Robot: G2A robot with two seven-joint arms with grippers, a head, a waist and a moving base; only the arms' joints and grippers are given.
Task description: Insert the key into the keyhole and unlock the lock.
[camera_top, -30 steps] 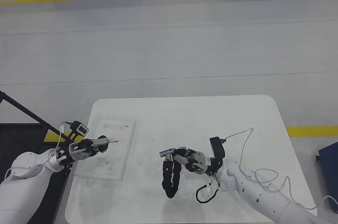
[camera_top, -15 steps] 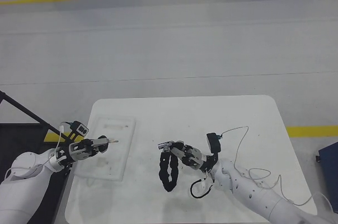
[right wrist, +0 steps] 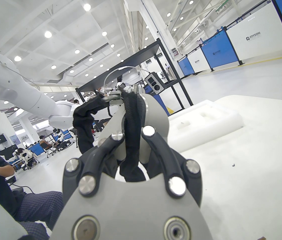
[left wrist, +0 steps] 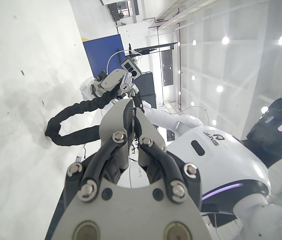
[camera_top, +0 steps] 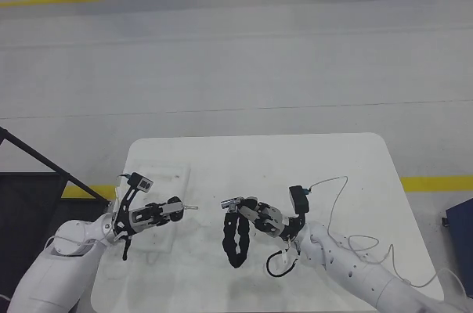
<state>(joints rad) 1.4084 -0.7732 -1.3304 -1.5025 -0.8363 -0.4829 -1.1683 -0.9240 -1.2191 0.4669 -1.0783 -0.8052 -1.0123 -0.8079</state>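
Top view: white table (camera_top: 299,164) on grey floor (camera_top: 236,62); left end effector (camera_top: 178,208) pinches key (camera_top: 189,208), right end effector (camera_top: 238,204) clamps lock (camera_top: 235,242).

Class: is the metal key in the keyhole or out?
Out: thin metal key in the left gripper ends short of the silver lock cylinder.

Open air between key (camera_top: 189,208) and lock (camera_top: 231,203) (black cable loop (camera_top: 235,242) under the lock, off that line)
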